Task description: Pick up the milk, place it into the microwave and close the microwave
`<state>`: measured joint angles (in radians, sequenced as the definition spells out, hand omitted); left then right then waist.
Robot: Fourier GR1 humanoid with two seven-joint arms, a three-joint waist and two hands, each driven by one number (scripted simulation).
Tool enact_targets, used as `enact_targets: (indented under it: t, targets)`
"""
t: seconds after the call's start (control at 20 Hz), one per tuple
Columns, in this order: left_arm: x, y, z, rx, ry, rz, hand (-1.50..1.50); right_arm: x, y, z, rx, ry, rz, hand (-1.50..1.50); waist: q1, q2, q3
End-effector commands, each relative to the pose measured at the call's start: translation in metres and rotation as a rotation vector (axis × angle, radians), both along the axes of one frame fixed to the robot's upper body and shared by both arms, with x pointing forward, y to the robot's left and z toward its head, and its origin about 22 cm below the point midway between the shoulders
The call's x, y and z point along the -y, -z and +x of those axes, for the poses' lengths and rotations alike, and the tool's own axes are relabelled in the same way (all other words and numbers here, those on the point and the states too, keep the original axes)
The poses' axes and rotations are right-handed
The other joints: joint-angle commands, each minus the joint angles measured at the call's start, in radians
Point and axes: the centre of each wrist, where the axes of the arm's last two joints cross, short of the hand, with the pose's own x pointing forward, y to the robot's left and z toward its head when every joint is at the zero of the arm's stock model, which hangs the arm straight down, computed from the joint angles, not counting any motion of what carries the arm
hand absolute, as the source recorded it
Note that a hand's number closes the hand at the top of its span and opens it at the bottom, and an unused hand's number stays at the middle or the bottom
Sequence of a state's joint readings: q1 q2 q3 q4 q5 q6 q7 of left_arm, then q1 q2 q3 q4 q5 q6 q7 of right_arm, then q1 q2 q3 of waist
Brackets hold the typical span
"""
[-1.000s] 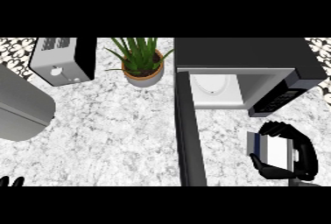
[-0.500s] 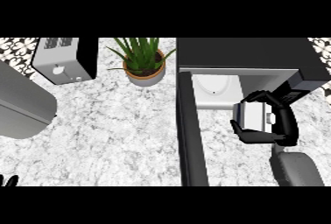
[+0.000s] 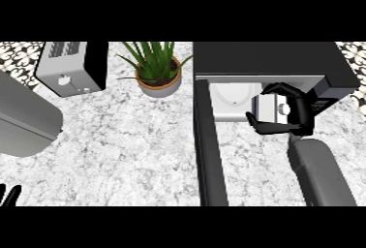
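The milk carton (image 3: pixel 270 108), white and boxy, is held in my right hand (image 3: pixel 297 112), whose black fingers curl round it from both sides. Hand and carton sit at the mouth of the black microwave (image 3: pixel 268 58), in front of its pale inner cavity (image 3: pixel 232 99). The microwave door (image 3: pixel 208 145) stands swung open, edge-on, running toward me left of my right forearm. Only the fingertips of my left hand (image 3: pixel 10 195) show at the lower left edge, straight and pointing up, resting.
A potted plant (image 3: pixel 157 72) stands left of the microwave. A silver toaster (image 3: pixel 70 68) is at the back left. A grey rounded object (image 3: pixel 22 116) lies at the left edge. Marble counter (image 3: pixel 121 145) spreads between them.
My right hand has carried the milk carton forward and to the left, from the counter's right side up to the microwave's opening. The left hand has moved slightly forward.
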<state>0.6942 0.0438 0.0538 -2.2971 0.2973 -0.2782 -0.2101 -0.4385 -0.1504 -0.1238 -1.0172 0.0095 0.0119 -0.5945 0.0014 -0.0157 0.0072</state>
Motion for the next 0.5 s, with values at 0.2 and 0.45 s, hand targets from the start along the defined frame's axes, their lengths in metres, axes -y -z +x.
enact_targets:
  t: [0.2,0.45]
  targets:
    - [0.000,0.007,0.000,0.012,0.057,-0.001,-1.50,-0.020,-0.026,0.045,-0.039,0.056,-0.096,1.50,0.078,0.032,-0.007]
    - [-0.004,0.009,0.011,0.027,0.067,-0.007,-1.50,-0.023,-0.028,0.048,-0.008,0.105,-0.127,1.50,0.076,0.036,-0.007]
